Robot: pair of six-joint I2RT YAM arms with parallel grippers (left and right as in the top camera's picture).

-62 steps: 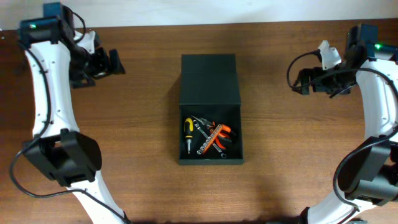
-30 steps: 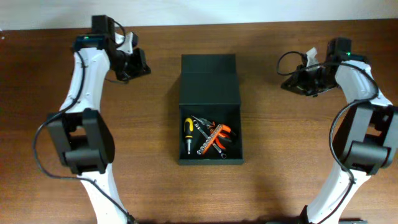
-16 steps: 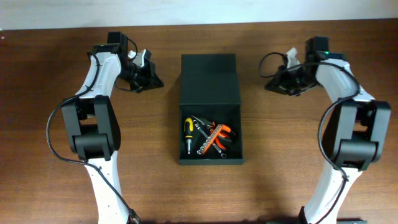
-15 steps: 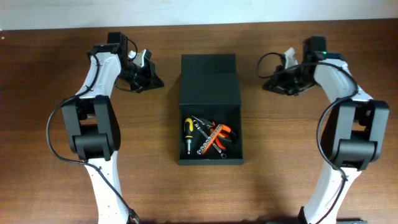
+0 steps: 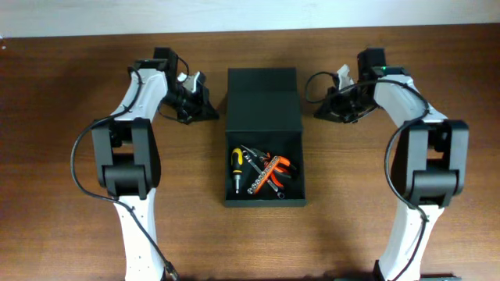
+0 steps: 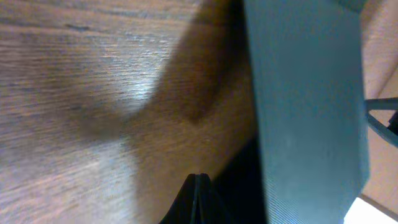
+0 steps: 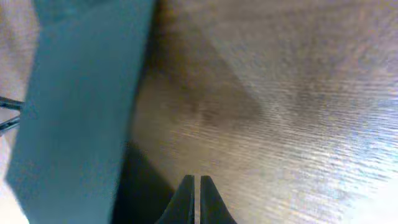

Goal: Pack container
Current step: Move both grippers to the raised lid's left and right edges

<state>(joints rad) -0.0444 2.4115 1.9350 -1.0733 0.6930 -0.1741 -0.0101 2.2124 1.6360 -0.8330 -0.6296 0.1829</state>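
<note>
Overhead: container [image 5: 264, 201], tools [image 5: 262, 172] inside, lid [image 5: 263, 97] open.

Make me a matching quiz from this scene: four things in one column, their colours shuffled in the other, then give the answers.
Things:
1. container
2. screwdriver handle
3. pliers handles
4. table

Colours:
A. orange
B. brown wood
C. dark green-black
D. yellow and black

Pairs: 1-C, 2-D, 3-A, 4-B
</note>
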